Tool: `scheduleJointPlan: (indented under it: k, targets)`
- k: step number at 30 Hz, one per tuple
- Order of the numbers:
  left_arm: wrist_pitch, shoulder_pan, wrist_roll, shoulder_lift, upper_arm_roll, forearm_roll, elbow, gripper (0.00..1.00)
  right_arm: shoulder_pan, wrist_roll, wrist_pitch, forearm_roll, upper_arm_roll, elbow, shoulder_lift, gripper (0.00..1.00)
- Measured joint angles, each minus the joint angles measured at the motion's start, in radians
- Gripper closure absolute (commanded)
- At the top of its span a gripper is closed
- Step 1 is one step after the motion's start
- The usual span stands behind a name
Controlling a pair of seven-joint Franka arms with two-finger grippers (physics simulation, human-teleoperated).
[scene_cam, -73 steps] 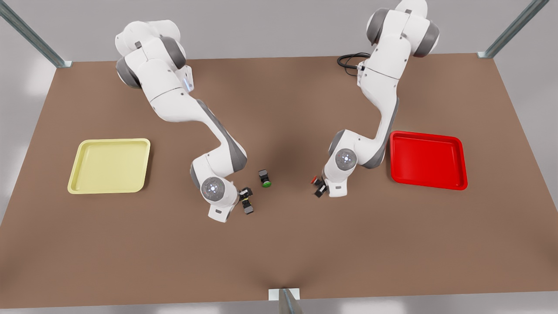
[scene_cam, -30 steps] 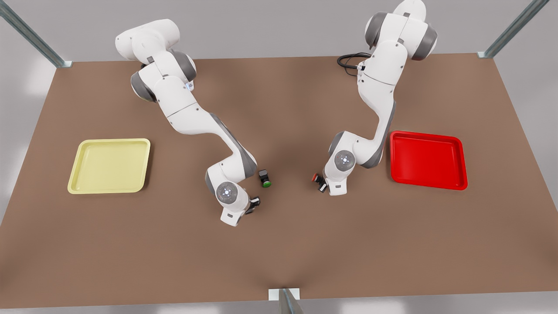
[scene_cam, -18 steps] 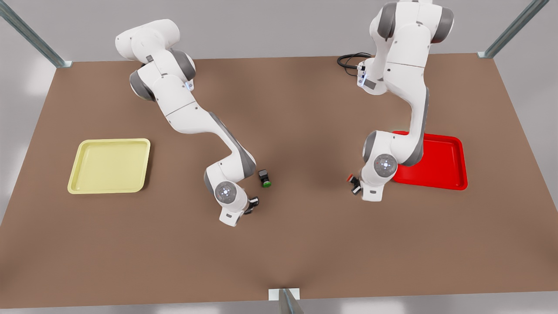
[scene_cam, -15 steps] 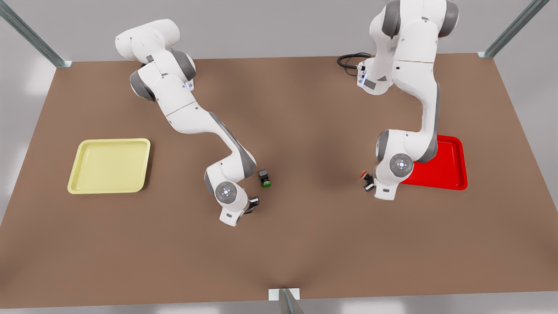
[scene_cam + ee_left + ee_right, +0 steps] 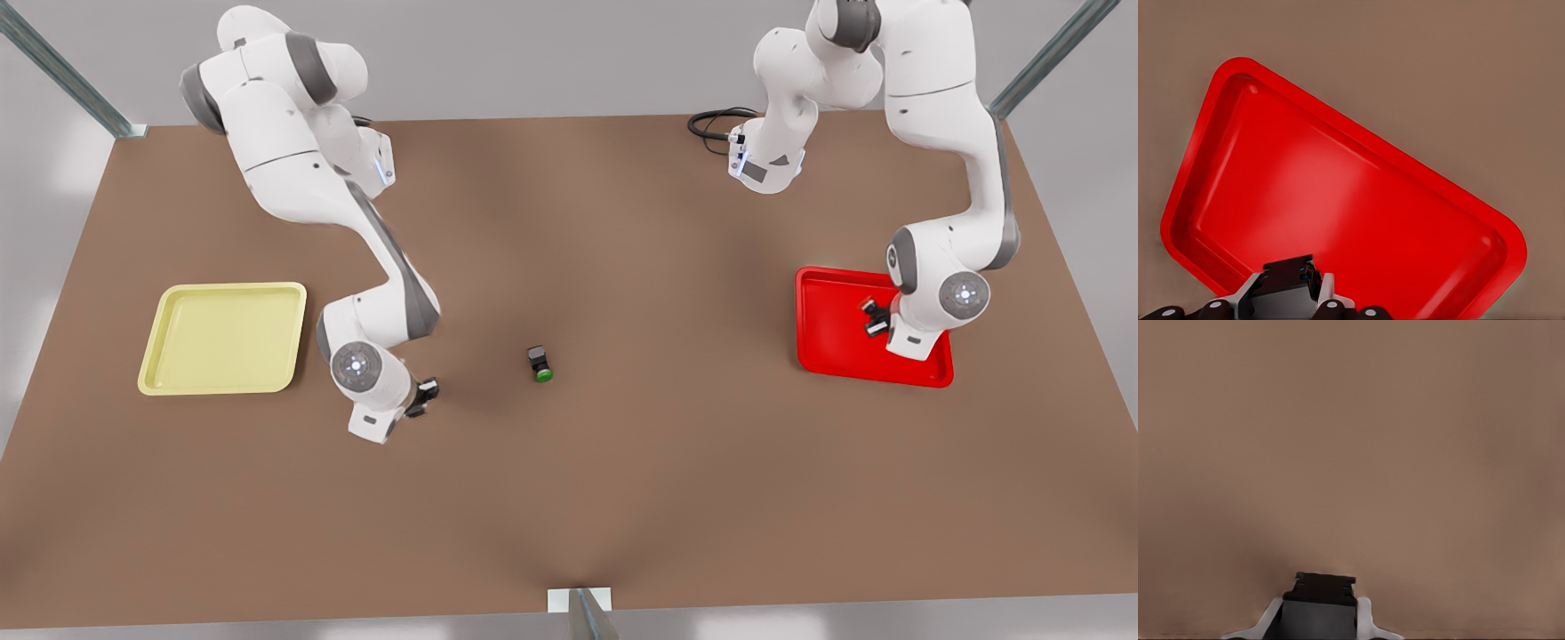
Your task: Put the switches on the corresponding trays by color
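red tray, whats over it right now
The left gripper hangs over the red tray, shut on a dark switch body. Its cap colour is hard to tell. The tray floor beneath is bare.

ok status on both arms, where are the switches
Left pincer over red tray, shut on red switch. Right pincer shut on dark switch, short of yellow tray. Green switch sits mid-table.

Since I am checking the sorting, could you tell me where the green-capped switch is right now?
In the front view the green-capped switch lies alone on the brown table near its middle, between the two arms, to the right of the right gripper.
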Motion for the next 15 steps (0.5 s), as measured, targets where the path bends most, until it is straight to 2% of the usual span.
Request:
scheduleJointPlan:
  k: [4,6,8,11,12,15]
  targets:
    - [-0.002,0.0,0.0,0.002,-0.001,0.015,0.0,0.0,-0.129,-0.136,0.074,-0.001,-0.008,-0.219,-0.13,0.51]
    - [-0.012,-0.003,0.0,-0.006,-0.001,0.018,0.005,0.0,-0.152,-0.259,0.106,-0.005,-0.089,-0.266,-0.134,0.51]
    - [-0.009,-0.003,0.0,-0.022,-0.016,0.019,0.02,0.0,-0.194,-0.408,0.235,-0.006,-0.158,-0.361,-0.132,0.51]
    - [-0.017,-0.011,0.08,-0.05,-0.049,0.012,0.079,0.0,-0.209,-0.556,0.222,-0.007,-0.227,-0.38,-0.15,0.5]
    - [-0.057,-0.016,0.081,-0.049,-0.085,0.004,0.144,0.0,-0.229,-0.601,0.205,-0.007,-0.233,-0.392,-0.168,0.5]
    - [-0.293,-0.017,0.128,-0.007,-0.207,-0.031,0.482,0.0,-0.251,-0.672,0.213,-0.009,-0.268,-0.442,-0.179,0.5]
